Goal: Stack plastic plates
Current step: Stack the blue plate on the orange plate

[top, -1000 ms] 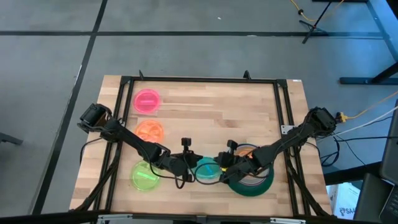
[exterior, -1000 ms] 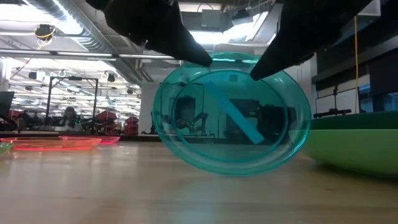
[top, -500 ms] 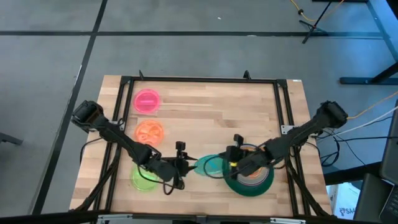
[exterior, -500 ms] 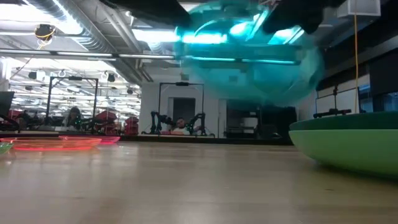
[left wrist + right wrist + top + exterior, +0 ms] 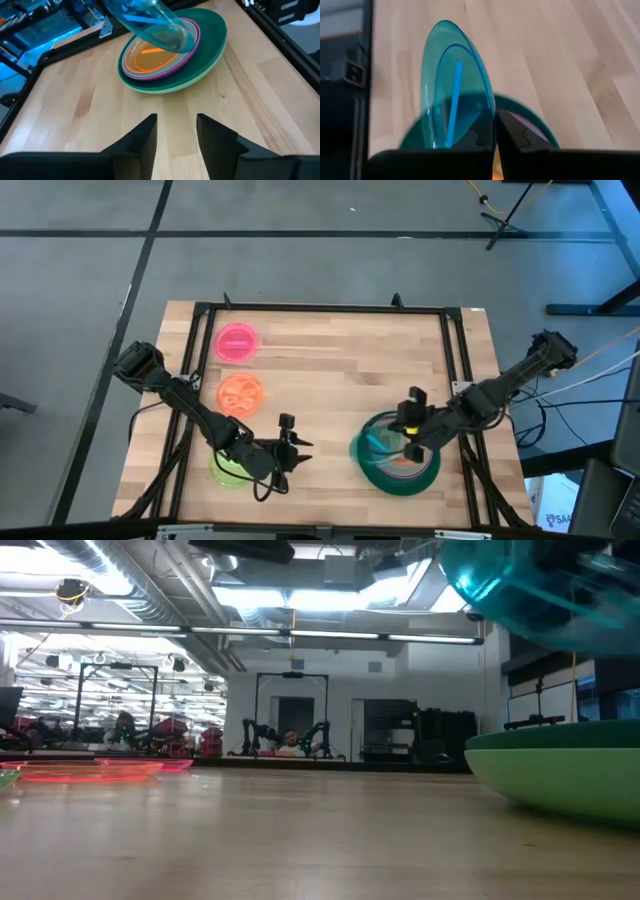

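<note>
Three small translucent plates lying loose: pink (image 5: 237, 341), orange (image 5: 240, 391), yellow-green (image 5: 231, 467). Right gripper (image 5: 404, 442) pinching tilted cyan translucent plate (image 5: 376, 444) above green-based plate stack (image 5: 400, 477). Left gripper (image 5: 291, 452) hovering, fingers parted, empty.

Light wooden plank bench (image 5: 340, 370) with black frame rails along its edges, pink plate (image 5: 237, 342) at far left, orange plate (image 5: 240, 391) just nearer, yellow-green plate (image 5: 229, 468) at near left, stack of plates (image 5: 425, 472) with dark green base at near right.
</note>
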Robot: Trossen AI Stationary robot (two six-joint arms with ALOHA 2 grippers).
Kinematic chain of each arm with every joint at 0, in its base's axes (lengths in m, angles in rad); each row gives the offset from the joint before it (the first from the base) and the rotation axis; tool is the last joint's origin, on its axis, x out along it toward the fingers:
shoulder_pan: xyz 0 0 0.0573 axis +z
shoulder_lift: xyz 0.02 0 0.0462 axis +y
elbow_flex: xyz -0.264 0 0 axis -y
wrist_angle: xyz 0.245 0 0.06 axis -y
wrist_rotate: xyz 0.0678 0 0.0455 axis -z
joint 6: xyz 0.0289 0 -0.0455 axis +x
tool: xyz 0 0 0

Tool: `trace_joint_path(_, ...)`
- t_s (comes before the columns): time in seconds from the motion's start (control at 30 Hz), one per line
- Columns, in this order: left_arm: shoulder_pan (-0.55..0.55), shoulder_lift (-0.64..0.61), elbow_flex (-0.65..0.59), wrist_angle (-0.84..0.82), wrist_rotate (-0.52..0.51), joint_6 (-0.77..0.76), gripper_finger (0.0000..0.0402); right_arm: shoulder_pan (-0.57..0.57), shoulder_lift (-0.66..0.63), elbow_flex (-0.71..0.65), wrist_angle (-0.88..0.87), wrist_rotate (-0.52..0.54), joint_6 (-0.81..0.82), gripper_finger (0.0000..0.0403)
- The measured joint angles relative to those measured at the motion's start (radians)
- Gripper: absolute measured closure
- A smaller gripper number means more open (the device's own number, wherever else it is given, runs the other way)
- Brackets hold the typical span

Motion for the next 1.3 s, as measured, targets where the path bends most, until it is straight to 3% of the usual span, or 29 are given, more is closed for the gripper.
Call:
trace_joint_path(0.4, 0.002, 0.000, 0.000, -0.001, -0.001, -0.018, 0.0270, 0.108, -0.003, 0.000, -0.242, 0.042, 0.228, 0.0402)
trace_joint_path(0.87, 0.002, 0.001, 0.000, -0.002, 0.000, -0.021, 0.0270, 0.137, -0.003, -0.001, -0.366, 0.141, 0.307, 0.0402)
trace_joint_path(1.17, 0.002, 0.001, 0.000, -0.002, 0.000, -0.021, 0.0270, 0.137, -0.004, -0.138, -0.222, 0.035, 0.328, 0.0402)
trace_joint_path(1.3, 0.002, 0.001, 0.000, -0.001, 0.000, -0.021, 0.0270, 0.137, -0.004, -0.185, -0.132, 0.036, 0.326, 0.0402)
